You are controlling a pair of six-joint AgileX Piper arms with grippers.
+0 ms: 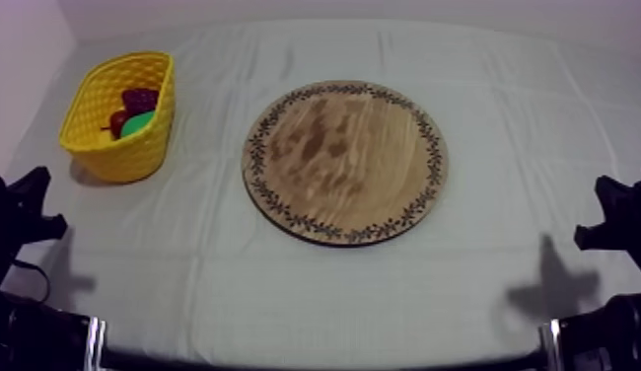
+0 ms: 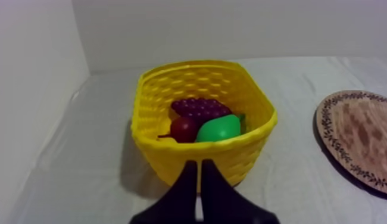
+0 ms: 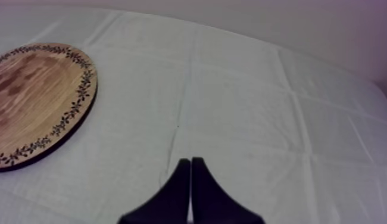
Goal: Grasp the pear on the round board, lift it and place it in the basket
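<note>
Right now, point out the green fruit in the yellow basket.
The green toy pear; the small red fruit beside it and the purple bunch of grapes behind are not.

Here's the surface, draped in a grey-white cloth, fold creases crossing it in a loose grid. Beyond the surface's far edge rises a plain pale wall; a side wall meets it at the surface's far left corner. Light is soft, faintly lilac, with dim shadows near the surface's front edge.
</note>
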